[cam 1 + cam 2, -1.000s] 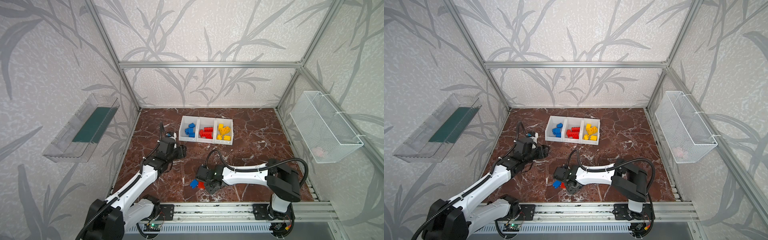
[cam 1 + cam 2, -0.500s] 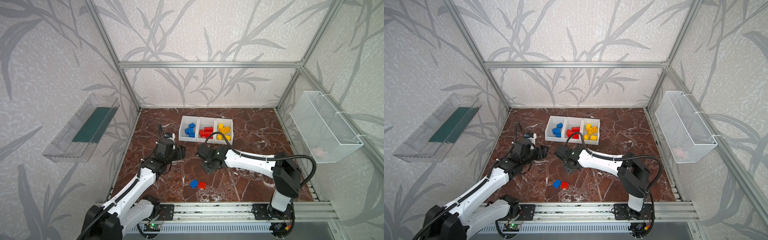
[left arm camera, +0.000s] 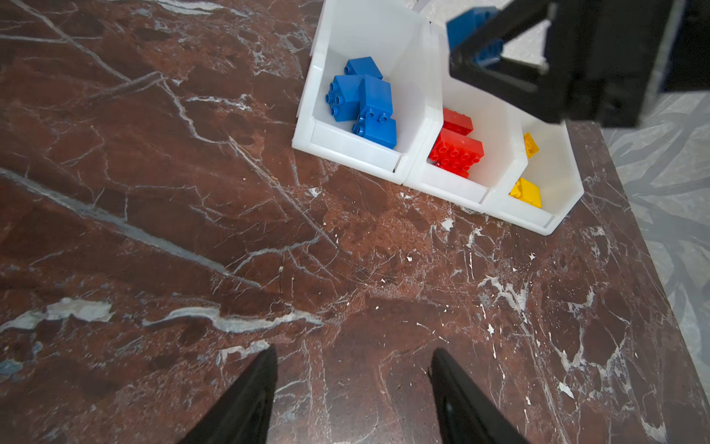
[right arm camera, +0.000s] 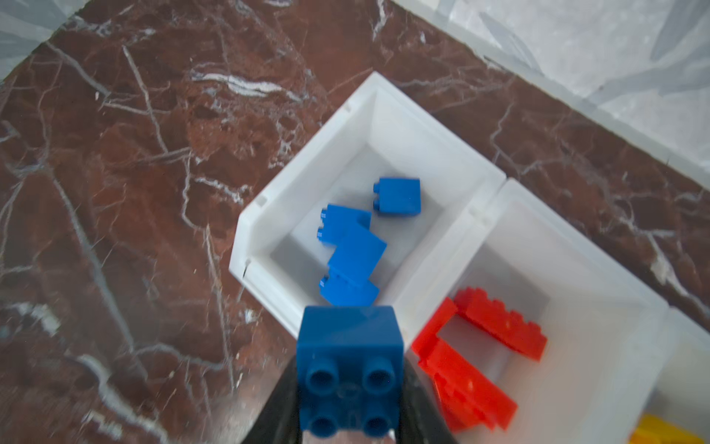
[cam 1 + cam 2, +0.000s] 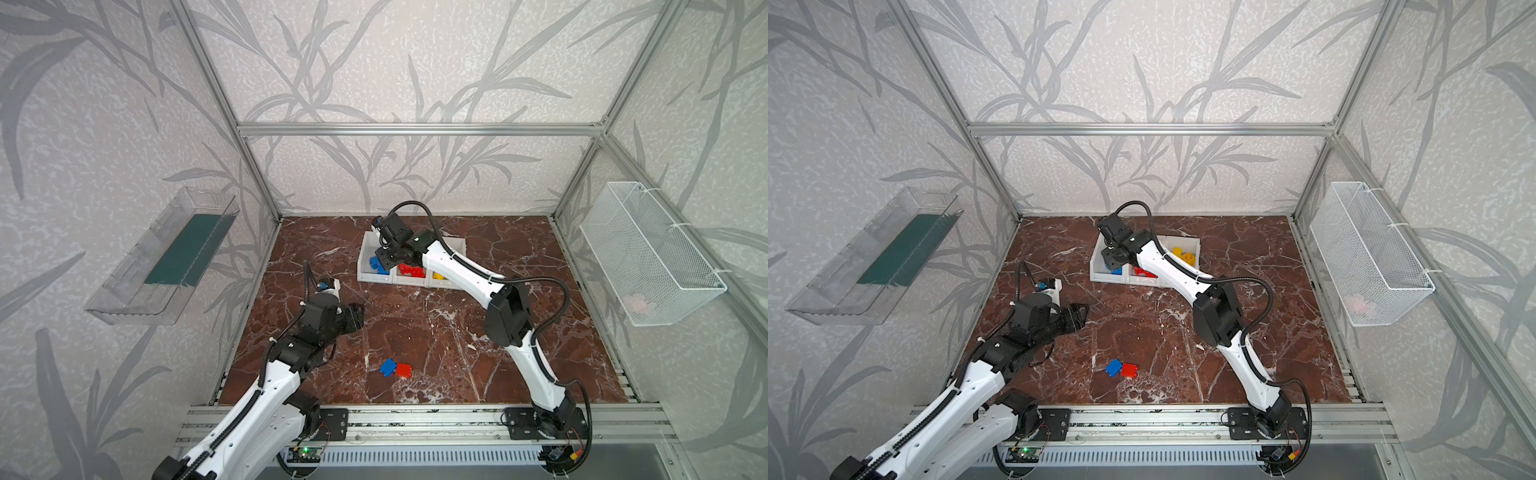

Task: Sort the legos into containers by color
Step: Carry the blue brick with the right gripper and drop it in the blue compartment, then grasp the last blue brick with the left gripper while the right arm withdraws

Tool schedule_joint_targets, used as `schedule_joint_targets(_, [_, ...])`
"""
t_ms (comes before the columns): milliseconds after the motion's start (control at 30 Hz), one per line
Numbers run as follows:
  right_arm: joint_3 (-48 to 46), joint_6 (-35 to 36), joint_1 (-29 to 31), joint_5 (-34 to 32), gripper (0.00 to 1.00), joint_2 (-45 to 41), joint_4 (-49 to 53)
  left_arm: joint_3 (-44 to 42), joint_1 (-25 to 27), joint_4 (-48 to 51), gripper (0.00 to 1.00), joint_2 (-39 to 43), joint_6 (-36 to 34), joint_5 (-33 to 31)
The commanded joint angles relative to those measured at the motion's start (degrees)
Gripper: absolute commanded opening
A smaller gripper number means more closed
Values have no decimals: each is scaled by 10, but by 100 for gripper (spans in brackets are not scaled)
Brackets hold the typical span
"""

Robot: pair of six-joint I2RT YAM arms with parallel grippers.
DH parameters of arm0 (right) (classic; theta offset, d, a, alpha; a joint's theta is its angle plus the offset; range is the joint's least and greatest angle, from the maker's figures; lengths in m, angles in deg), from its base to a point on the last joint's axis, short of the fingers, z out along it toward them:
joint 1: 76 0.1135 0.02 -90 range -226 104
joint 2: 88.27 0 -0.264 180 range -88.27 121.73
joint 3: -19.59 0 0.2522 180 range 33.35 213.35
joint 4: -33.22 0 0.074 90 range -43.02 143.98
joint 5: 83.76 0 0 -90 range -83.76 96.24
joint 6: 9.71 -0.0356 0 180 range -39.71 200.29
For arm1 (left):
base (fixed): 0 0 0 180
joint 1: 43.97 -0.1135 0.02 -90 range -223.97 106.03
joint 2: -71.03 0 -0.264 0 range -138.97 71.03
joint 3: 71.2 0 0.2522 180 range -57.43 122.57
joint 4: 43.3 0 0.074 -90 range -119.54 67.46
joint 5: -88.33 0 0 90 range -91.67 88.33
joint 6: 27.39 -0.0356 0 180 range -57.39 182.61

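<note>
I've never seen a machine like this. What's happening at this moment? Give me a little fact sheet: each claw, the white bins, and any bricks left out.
Right gripper: shut on a held blue brick, over the blue bin
Left gripper: open, empty, over bare table
Bins: three, white, joined in a row
Contents: blue bricks, red bricks, yellow bricks, one colour per bin
Left out: stray blue brick beside stray red brick
</note>
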Motion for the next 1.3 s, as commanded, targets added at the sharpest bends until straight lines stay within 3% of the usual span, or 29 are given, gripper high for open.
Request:
schedule_joint_targets(0, [125, 20, -5, 2, 28, 69, 62, -15, 4, 23, 66, 21, 21, -8])
schedule_joint_targets(133, [270, 16, -17, 13, 33, 156, 103, -22, 8, 29, 66, 31, 26, 0])
schedule_joint_targets(233, [257, -2, -27, 25, 50, 156, 88, -26, 15, 38, 66, 33, 26, 3])
schedule_joint_targets(333, [202, -8, -31, 32, 61, 124, 58, -31, 22, 43, 66, 35, 26, 3])
schedule_joint_targets(567, [175, 1, -31, 42, 64, 70, 56, -39, 47, 49, 66, 38, 24, -1])
schedule_joint_targets(733, [151, 3, -30, 56, 64, 11, 90, -32, 95, 64, 66, 30, 12, -19])
schedule_joint_targets(867, [44, 3, -29, 50, 64, -73, 72, -31, 142, 78, 66, 18, 6, -30])
schedule_joint_targets(1133, [-332, -20, -29, 33, 64, -313, -104, -44, 244, 89, 65, -12, 8, -53])
schedule_joint_targets(1267, [-475, -36, -30, 4, 65, -402, -143, -48, 282, 101, 64, -32, 13, -67])
